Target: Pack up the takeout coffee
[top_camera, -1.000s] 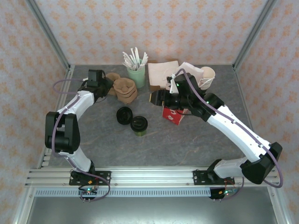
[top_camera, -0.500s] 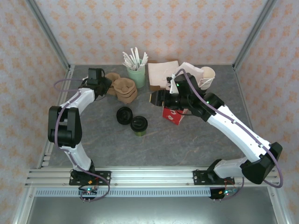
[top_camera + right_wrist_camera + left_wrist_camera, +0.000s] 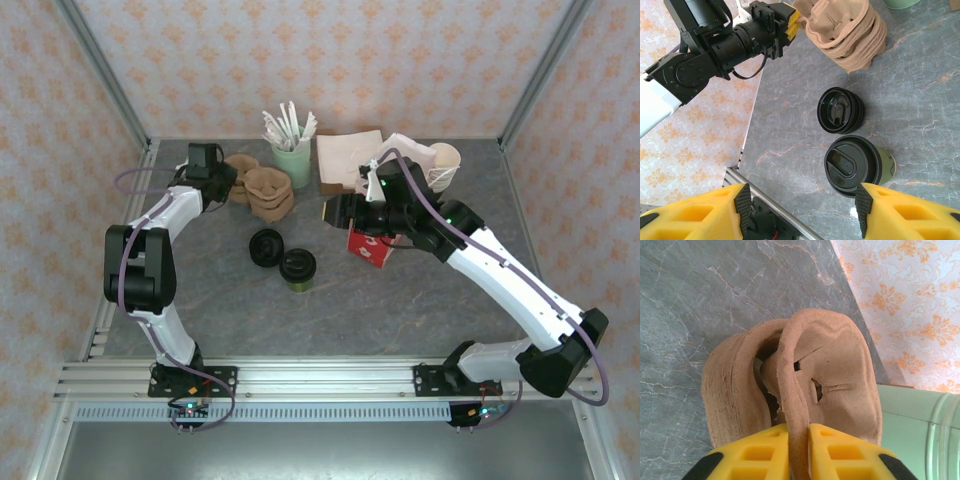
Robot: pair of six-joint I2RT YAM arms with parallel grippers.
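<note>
The takeout coffee (image 3: 298,268), a small olive-green cup with a round black lid, stands upright mid-table. In the right wrist view the takeout coffee (image 3: 855,164) sits just beyond my right fingertips. My right gripper (image 3: 336,210) hovers open and empty, up and to the right of the cup, with its jaws (image 3: 802,202) wide apart. At the back left, my left gripper (image 3: 222,180) is shut on the thin rim of a brown pulp cup carrier (image 3: 835,365). The yellow pads (image 3: 760,455) pinch that rim from both sides.
A low stack of black lids (image 3: 266,247) lies beside the coffee. A pile of brown carriers (image 3: 270,192), a mint cup of utensils (image 3: 292,160), white napkins (image 3: 348,158) and cream cups (image 3: 445,160) line the back. The red-and-white bag (image 3: 372,246) stands under my right arm.
My left gripper has closed on the carrier's rim, and the left arm's elbow has swung slightly inward. The right arm has hardly moved.
</note>
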